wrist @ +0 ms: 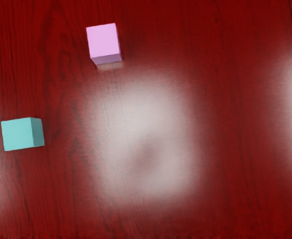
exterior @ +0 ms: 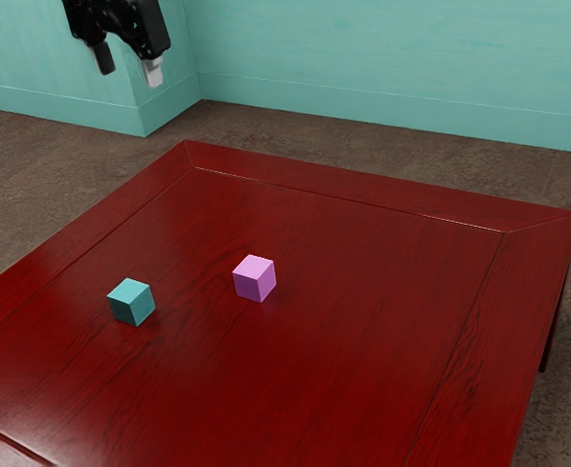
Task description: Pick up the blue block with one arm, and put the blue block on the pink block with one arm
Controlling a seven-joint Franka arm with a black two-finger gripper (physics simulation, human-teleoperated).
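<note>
A blue-teal block (exterior: 131, 301) rests on the dark red table (exterior: 363, 321), toward the exterior view's left. The pink block (exterior: 255, 277) stands a short way to its right, apart from it. My gripper (exterior: 127, 63) hangs high above the table's far left corner, well away from both blocks, open with nothing between its fingers. Looking down through the wrist view, I see the blue block (wrist: 22, 134) and the pink block (wrist: 104, 43) lying apart on the glossy wood.
The table has a raised rim (exterior: 363, 190) along its edges. Beyond it are brown carpet (exterior: 32, 165) and a teal wall (exterior: 382, 58). A pale light reflection (wrist: 146, 139) lies on the tabletop beside the blocks.
</note>
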